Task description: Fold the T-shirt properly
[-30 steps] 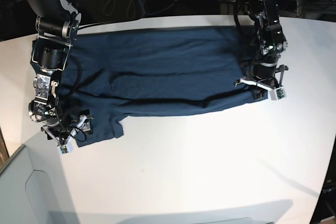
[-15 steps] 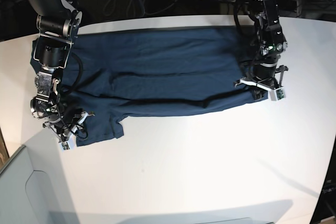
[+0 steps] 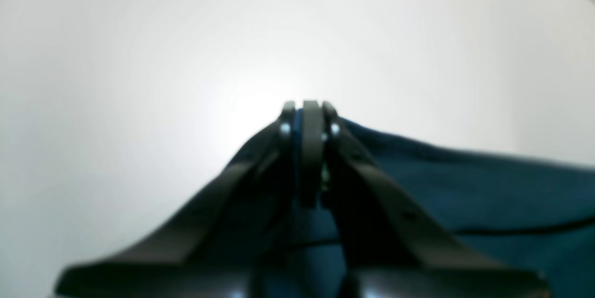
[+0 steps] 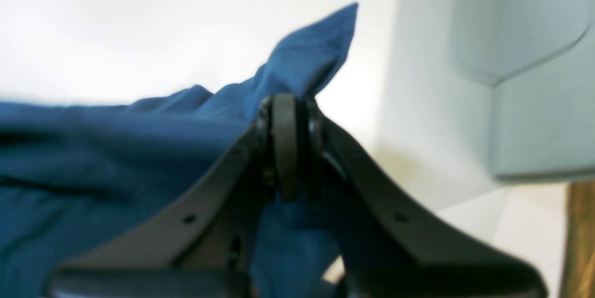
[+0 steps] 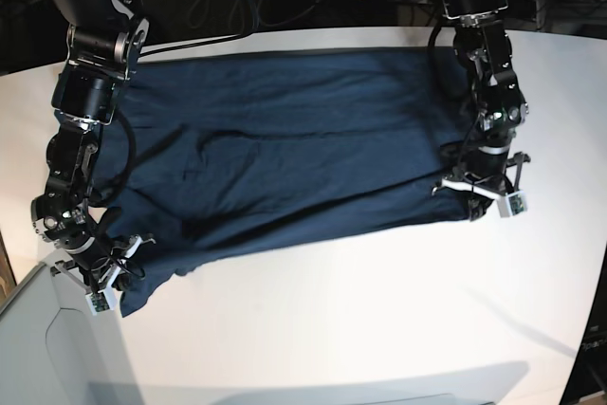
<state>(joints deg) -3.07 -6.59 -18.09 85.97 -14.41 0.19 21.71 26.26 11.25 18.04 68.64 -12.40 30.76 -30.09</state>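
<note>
T-shirt [image 5: 285, 154] spread flat across white bench [image 5: 379, 320], near edge stretched between my arms | left pincer [image 5: 479, 192] clamped on one near corner | right pincer [image 5: 104, 277] clamped on the other | I judge both grips set for carrying that edge over into a fold

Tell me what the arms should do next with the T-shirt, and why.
Probably lift both corners together and carry them toward the far edge. The right gripper and left gripper are each shut on the T-shirt, which lies spread flat on the table.
</note>
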